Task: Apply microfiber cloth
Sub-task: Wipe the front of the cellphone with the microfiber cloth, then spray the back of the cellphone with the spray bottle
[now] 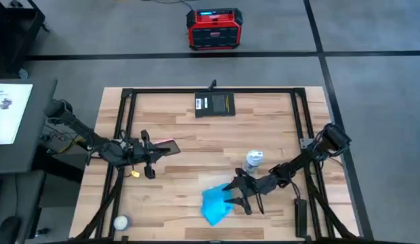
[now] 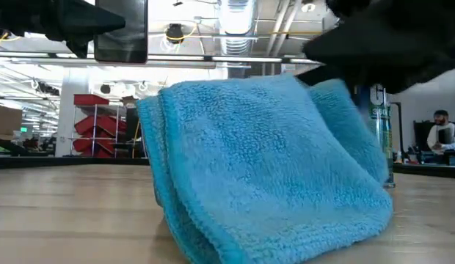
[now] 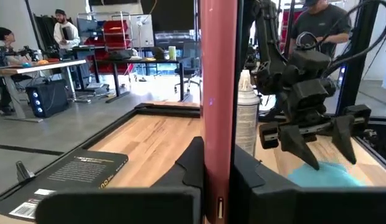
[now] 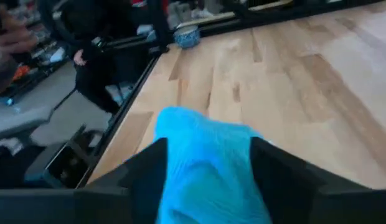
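The sky-blue microfiber cloth (image 1: 214, 203) lies bunched in folds on the table near its front edge; it fills the low view (image 2: 264, 176). My right gripper (image 1: 240, 195) is open at the cloth's right end, one finger on each side of the raised blue folds (image 4: 205, 168). The left wrist view shows its spread fingers (image 3: 303, 146) just over the cloth (image 3: 324, 175). My left gripper (image 1: 150, 153) is at the table's left, shut on the pink-backed phone (image 1: 166, 146). My left gripper pinches the phone's near end (image 3: 216, 180) between its two fingers. The fingers lie level and point toward the table's right. The phone stands on edge, reaches out past the fingertips and is held above the table. My right gripper stands astride the cloth; I cannot tell whether its fingers touch it.
A white spray bottle (image 1: 253, 161) stands just behind my right gripper. A black book lies at the far middle. A small cup (image 1: 120, 221) sits at the front left corner. A black frame (image 1: 122, 135) rims the table. People show in the room beyond.
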### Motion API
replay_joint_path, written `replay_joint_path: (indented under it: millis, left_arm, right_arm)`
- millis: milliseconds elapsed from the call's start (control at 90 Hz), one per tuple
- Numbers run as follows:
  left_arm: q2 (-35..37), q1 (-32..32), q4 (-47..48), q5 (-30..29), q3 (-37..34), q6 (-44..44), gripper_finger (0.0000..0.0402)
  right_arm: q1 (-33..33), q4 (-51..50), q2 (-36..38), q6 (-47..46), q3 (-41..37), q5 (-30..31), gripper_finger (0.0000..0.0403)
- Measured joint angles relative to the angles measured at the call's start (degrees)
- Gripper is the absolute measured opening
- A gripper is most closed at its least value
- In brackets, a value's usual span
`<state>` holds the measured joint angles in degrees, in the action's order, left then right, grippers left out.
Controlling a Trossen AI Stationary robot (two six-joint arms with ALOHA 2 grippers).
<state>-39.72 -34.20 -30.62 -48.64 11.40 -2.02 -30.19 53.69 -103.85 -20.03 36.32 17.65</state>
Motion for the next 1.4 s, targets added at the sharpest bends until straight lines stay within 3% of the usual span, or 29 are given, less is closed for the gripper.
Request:
replay_joint_path:
  millis: [144,489,689,933,1189,1400]
  left_arm:
    - [0.0,0.0,0.1,0.0,0.0,-3.2,0.0006]
    - [0.0,0.0,2.8,-3.0,0.1,-18.8,0.0006]
    - [-2.8,0.0,15.1,-7.4,6.6,-28.3,0.0006]
    - [-12.7,0.0,32.2,-19.8,17.7,-34.7,0.0006]
    - [-27.4,-1.4,33.8,-36.9,25.3,-51.1,0.0006]
    - [-36.8,-3.5,38.2,-38.0,29.4,-52.3,0.0006]
  right_arm:
    - [1.0,0.0,0.0,2.6,1.6,-2.9,0.0282]
    - [1.9,-0.3,0.9,5.3,3.2,-2.8,0.0285]
    - [2.6,-3.6,6.6,4.8,3.2,-2.8,0.0286]
    - [5.0,-15.1,14.1,-0.2,3.2,-3.3,0.0286]
    - [7.5,-18.1,19.1,-4.6,3.2,-9.1,0.0286]
    - [10.9,-19.2,22.2,-5.3,3.2,-13.9,0.0286]
